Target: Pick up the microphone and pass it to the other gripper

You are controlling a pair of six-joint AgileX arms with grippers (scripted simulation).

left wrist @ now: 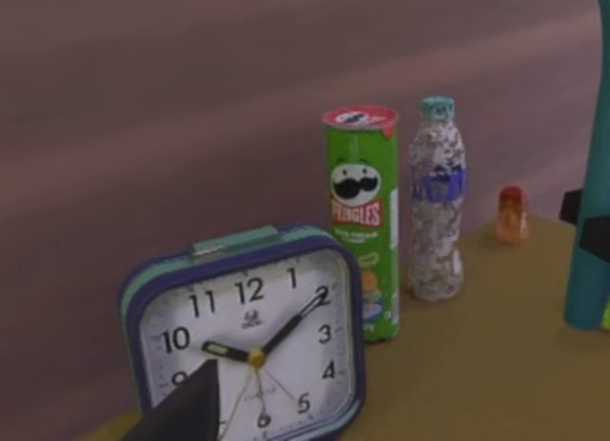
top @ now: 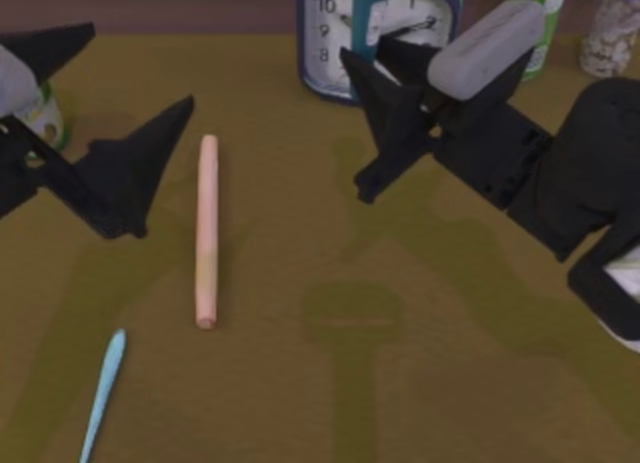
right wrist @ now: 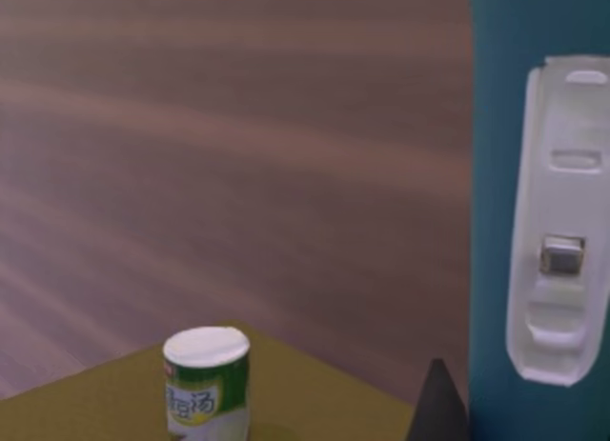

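The microphone's teal handle [right wrist: 494, 174] fills the side of the right wrist view, its white switch plate [right wrist: 562, 222] facing me; its head is out of view. In the top view the handle [top: 366, 8] stands upright in front of the clock, raised off the table. My right gripper [top: 352, 124] reaches in from the right and grips it, with one black fingertip [right wrist: 438, 403] right beside the handle. The left wrist view shows the microphone [left wrist: 593, 174] with a black finger across it. My left gripper [top: 142, 65] hovers open at the table's left, empty.
A blue alarm clock [top: 322, 43], a green crisp tube [left wrist: 362, 222], a speckled bottle [left wrist: 437, 203] and a small orange bottle [left wrist: 512, 215] line the back edge. A green-white can [right wrist: 207, 379] stands far left. A pink rod [top: 207, 233] and a pale-teal stick [top: 105, 388] lie left of centre.
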